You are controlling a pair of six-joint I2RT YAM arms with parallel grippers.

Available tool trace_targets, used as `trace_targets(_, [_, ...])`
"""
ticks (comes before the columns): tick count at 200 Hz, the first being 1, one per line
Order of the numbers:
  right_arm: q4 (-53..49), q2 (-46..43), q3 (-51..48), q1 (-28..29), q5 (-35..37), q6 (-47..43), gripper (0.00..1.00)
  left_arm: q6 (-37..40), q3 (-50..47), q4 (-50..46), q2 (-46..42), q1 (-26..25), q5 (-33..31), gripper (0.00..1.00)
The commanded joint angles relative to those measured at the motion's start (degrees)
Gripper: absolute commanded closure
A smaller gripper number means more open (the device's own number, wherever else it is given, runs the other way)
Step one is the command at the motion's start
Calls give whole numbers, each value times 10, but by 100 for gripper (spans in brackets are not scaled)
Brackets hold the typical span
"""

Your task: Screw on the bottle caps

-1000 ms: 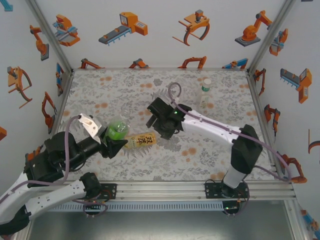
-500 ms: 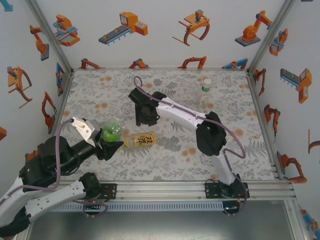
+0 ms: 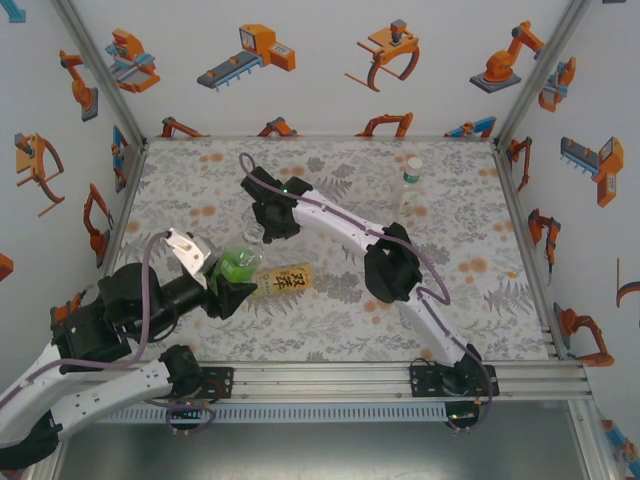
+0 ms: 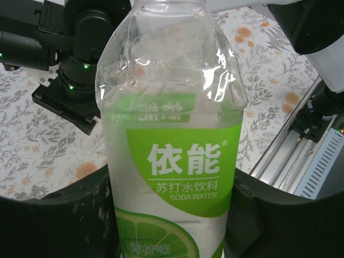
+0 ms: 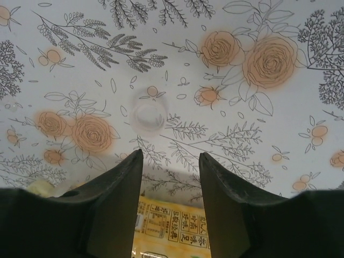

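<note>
- Left wrist view: left gripper [image 4: 172, 220] clamped on the green-labelled bottle [image 4: 172, 156], which is clear plastic above its lime label
- Right gripper [image 5: 171, 161], jaws apart, has a whitish cap [image 5: 149, 115] lying just ahead and the amber bottle [image 5: 173, 228] beneath it
- Floral tablecloth [image 5: 269, 140]; white walls [image 3: 330, 80] with orange robot stickers

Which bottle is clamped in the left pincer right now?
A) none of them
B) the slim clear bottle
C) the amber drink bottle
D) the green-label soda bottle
D: the left wrist view shows the green-label soda bottle between the fingers of the left pincer, while the amber bottle lies on the table and the slim clear bottle stands at the far right.
</note>
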Motion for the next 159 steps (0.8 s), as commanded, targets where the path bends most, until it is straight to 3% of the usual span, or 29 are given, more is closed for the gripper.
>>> trace_targets(1, [-9,16,20,-1,18,-12,59,-16,0,5,-11,3,2,89])
trace_targets(159, [43,71,31,-3,-1,-8,78,-25,-3,5,-10,3,6,89])
